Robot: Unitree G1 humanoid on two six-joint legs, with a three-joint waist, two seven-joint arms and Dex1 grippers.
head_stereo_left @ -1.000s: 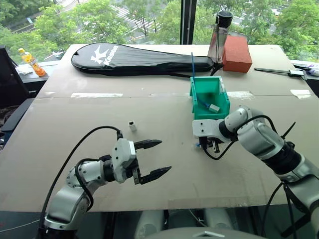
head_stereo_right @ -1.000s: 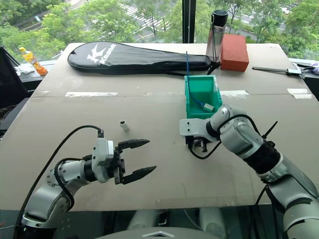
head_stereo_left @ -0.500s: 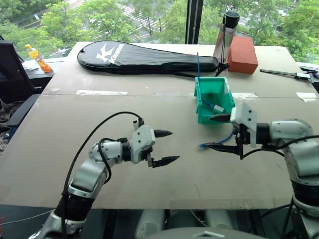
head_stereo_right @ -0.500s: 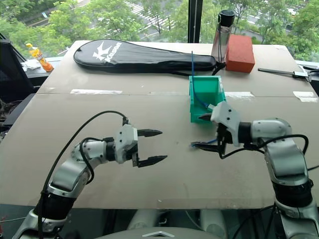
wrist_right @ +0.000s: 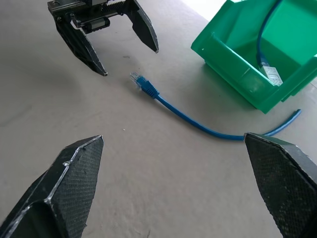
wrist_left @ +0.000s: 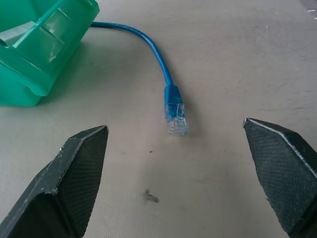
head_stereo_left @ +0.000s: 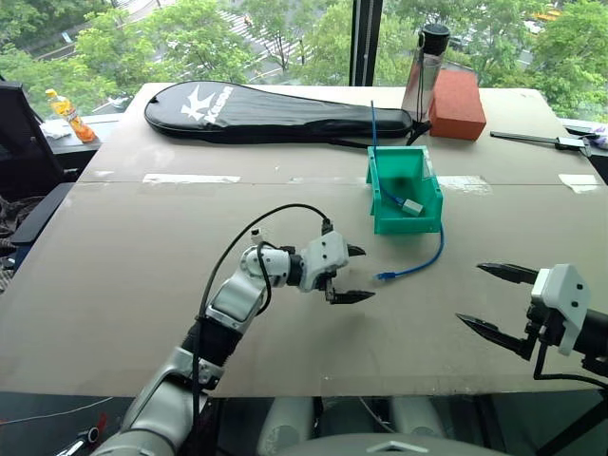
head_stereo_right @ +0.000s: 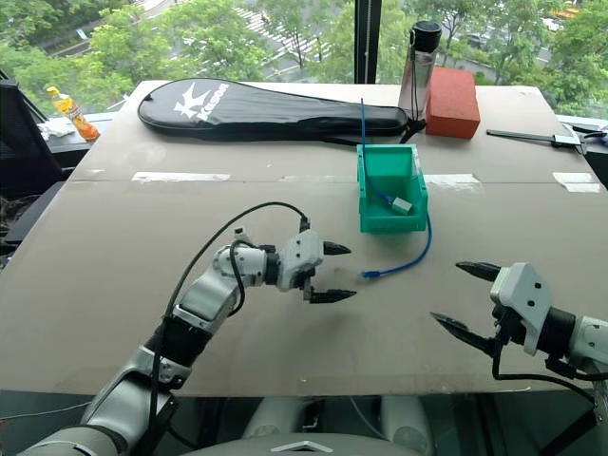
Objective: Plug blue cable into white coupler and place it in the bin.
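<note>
The blue cable lies loose on the table, curving from beside the bin to a clear plug at its near end. My left gripper is open, its jaws level with that plug and just to the left of it, a small gap between. My right gripper hangs open and empty over the table's near right part, well away from the cable. The white coupler stands on the table behind my left forearm. The right wrist view looks across the cable at the left gripper.
Inside the bin lies a straighter blue cord with a greyish-white block, its other end sticking up over the back wall. A black racket case, a bottle and a red-brown block line the far side.
My right gripper opened, let go of the blue cable and drew back to the near right. My left gripper moved right, up to the cable's plug end.
</note>
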